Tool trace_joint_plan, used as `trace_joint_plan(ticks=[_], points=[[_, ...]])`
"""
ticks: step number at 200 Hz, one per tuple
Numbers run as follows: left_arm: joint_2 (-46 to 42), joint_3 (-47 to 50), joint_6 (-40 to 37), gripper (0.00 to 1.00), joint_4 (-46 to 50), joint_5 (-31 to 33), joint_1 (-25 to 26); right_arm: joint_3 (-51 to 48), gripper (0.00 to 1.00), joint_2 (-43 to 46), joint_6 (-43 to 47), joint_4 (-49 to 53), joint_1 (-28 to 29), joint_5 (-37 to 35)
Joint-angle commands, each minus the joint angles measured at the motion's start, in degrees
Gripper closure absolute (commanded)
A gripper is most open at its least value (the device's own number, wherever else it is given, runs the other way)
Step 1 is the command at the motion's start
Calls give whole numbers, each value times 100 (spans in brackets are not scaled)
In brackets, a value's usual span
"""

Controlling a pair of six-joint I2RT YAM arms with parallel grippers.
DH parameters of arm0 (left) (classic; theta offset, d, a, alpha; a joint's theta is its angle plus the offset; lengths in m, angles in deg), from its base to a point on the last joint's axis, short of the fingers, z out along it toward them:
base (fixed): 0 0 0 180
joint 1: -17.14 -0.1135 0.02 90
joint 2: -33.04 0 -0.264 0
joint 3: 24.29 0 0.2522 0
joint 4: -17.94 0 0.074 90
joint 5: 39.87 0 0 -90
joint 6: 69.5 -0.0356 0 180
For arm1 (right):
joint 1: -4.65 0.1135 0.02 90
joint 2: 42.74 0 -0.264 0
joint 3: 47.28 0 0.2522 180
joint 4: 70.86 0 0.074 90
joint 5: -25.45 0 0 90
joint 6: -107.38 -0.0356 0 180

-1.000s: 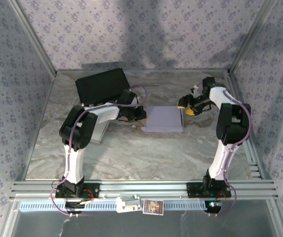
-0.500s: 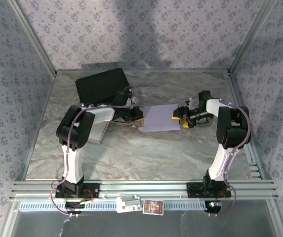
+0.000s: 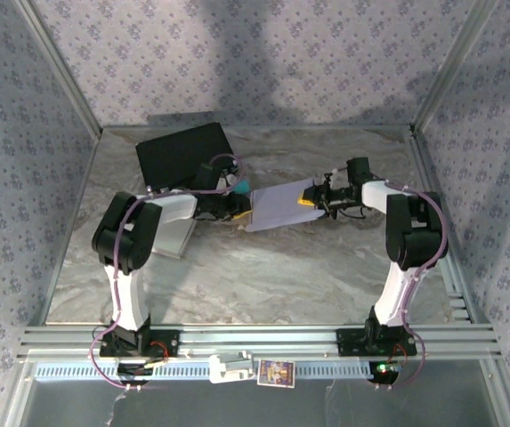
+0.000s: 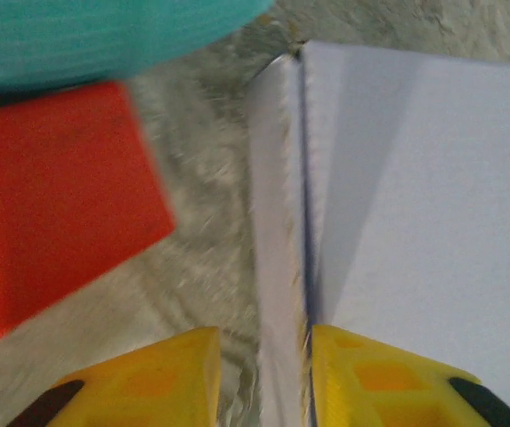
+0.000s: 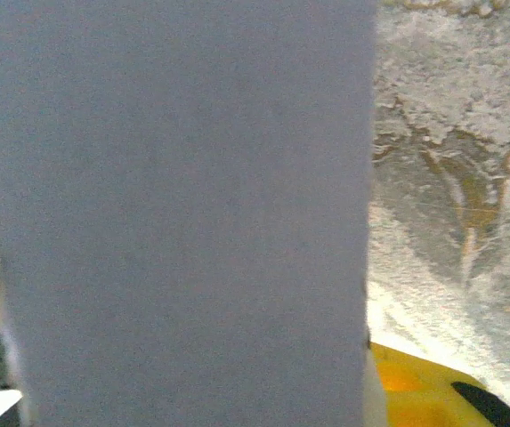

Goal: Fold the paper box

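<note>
paper box point(image 3: 275, 207) sits skewed at mid-tabletop point(image 3: 237, 267), between the arms. left gripper point(image 4: 263, 356) is released, astride the raised left-edge flap with one finger clear of it. right gripper point(image 3: 311, 197) is at the right edge, its hold hidden by the sheet: cannot tell. risk: with the left side unclamped, any right-side pull could skid the box or let the flap spring back, leaving a crooked crease.

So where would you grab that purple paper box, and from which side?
By its thin end edges, coming in level from either side. The paper box is a thin flattened sheet, so only an edge fits between fingers; the left pincer straddles a raised fold there.
</note>
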Motion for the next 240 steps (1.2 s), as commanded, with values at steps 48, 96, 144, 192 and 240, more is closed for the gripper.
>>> trace_joint_plan(ticks=[48,96,144,192,240], points=[[-2987,227,-3541,59,1071,1316,829,804,59,587,-2411,2354,-13,105],[-3588,300,-5751,47,2440,1415,1830,395,58,810,-3626,2863,465,557],[-3486,668,-6606,43,2582,2206,2001,383,60,641,-3455,3376,628,709],[-2909,648,-7016,42,2424,2683,1995,139,63,480,-3235,3612,567,782],[-2824,590,-6595,41,1901,2973,1962,49,65,357,-3002,3719,464,681]])
